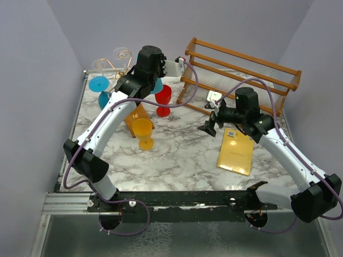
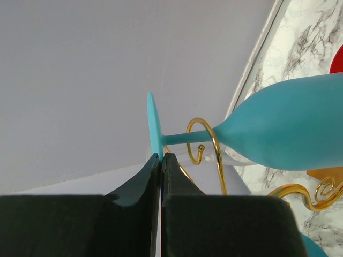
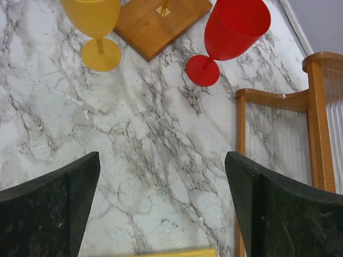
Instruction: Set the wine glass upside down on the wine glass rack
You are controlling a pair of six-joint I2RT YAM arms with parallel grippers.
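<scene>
The teal wine glass (image 2: 289, 128) is turned with its stem through a gold loop of the wine glass rack (image 2: 216, 150). My left gripper (image 2: 161, 156) is shut on the rim of the glass's foot (image 2: 154, 126). In the top view this gripper (image 1: 115, 81) is at the back left, next to the teal foot (image 1: 98, 83) and the rack's curled gold arms (image 1: 122, 54); the rack's wooden base (image 1: 138, 119) lies under the arm. My right gripper (image 3: 162, 203) is open and empty above the marble, also seen in the top view (image 1: 208, 127).
A red glass (image 1: 163, 99) and a yellow glass (image 1: 143, 132) stand upright by the base. A second teal glass (image 1: 158, 87) shows behind the left arm. A large brown slatted rack (image 1: 241, 72) stands at the back right. A yellow book (image 1: 236, 152) lies at the right.
</scene>
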